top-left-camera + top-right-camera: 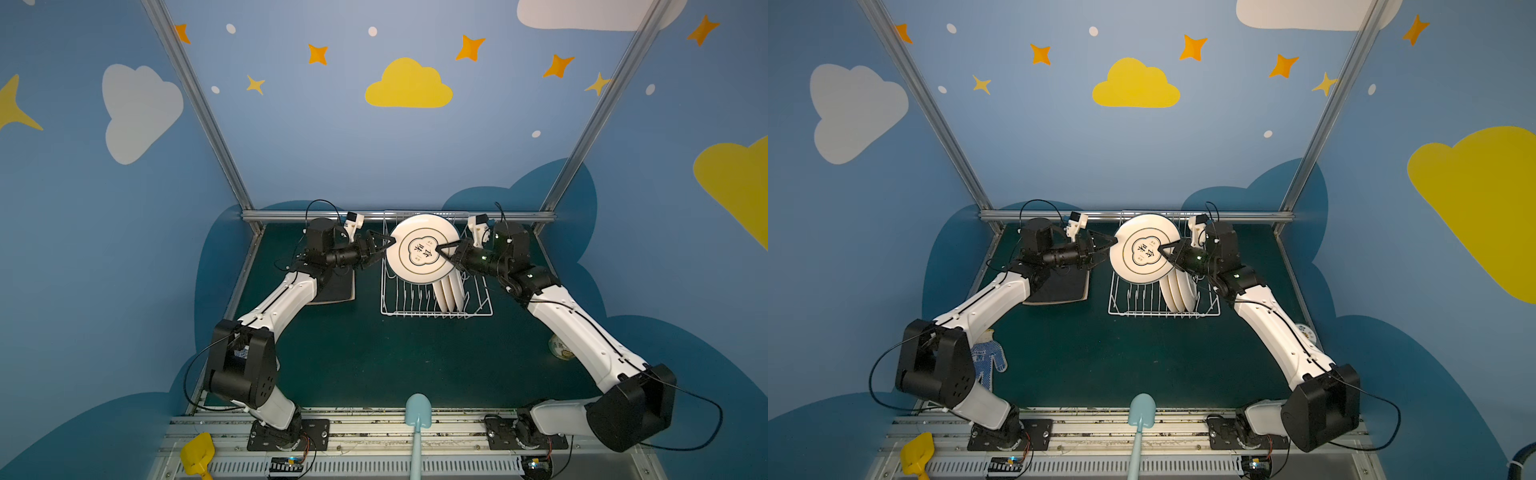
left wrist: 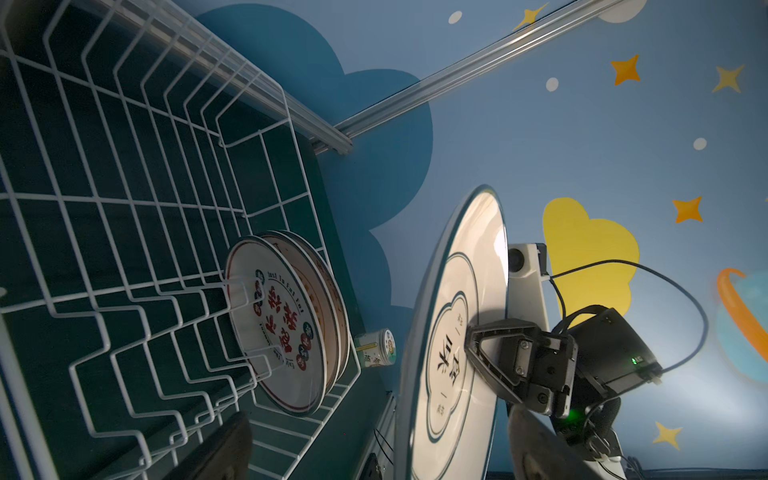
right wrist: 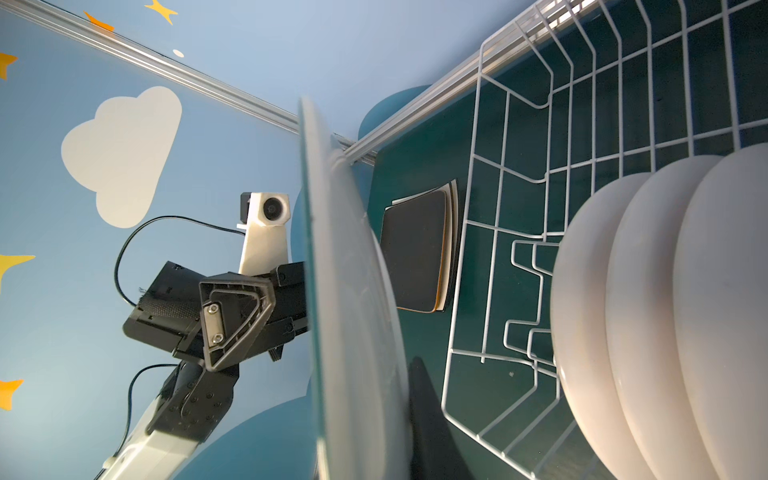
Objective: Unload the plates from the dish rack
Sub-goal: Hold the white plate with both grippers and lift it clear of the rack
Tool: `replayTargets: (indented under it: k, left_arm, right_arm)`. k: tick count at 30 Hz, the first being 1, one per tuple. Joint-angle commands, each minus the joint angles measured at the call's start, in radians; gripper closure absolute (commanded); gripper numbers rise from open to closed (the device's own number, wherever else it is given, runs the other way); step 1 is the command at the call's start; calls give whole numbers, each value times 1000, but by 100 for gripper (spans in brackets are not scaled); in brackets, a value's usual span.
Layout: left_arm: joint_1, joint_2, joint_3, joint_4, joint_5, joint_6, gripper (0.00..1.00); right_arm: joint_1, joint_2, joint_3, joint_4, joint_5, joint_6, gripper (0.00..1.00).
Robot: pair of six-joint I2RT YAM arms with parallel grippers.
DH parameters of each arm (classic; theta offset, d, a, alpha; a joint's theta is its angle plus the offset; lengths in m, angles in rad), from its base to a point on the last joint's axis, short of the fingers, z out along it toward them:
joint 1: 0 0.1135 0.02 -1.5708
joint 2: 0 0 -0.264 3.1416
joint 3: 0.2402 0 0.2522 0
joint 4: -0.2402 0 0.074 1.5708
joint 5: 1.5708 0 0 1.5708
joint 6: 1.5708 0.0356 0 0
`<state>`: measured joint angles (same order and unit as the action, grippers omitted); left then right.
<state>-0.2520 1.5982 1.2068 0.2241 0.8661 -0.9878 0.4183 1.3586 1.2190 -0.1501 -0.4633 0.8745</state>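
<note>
In a top view I saw the right gripper (image 1: 439,249) pinching a glossy round plate (image 1: 405,270) at its 3 o'clock side, above the white wire dish rack (image 1: 399,313); the left gripper (image 1: 386,248) was spread at its 9 o'clock rim | left wrist: three printed plates (image 2: 278,332) were racked upright | right wrist: a matte black-topped square stack (image 3: 415,253) lay flat beside the rack

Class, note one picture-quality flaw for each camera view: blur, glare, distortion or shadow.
In both top views the wide lens splays the frame posts; left wrist view: glare on the held plate; right wrist view: that plate's near edge is blurred.
</note>
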Motion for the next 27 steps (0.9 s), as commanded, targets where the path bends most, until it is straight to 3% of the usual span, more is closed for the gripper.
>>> replayTargets:
  k: [1, 17, 27]
  left_arm:
    - [-8, 22, 40, 59, 81, -58, 10]
    - [-47, 62, 67, 1, 104, -31, 39]
    - [-55, 72, 73, 1, 103, -38, 72]
  right_arm:
    - [-4, 13, 24, 86, -53, 8, 100]
    - [7, 72, 30, 144, -96, 70, 100]
    - [8, 93, 37, 152, -128, 83, 100]
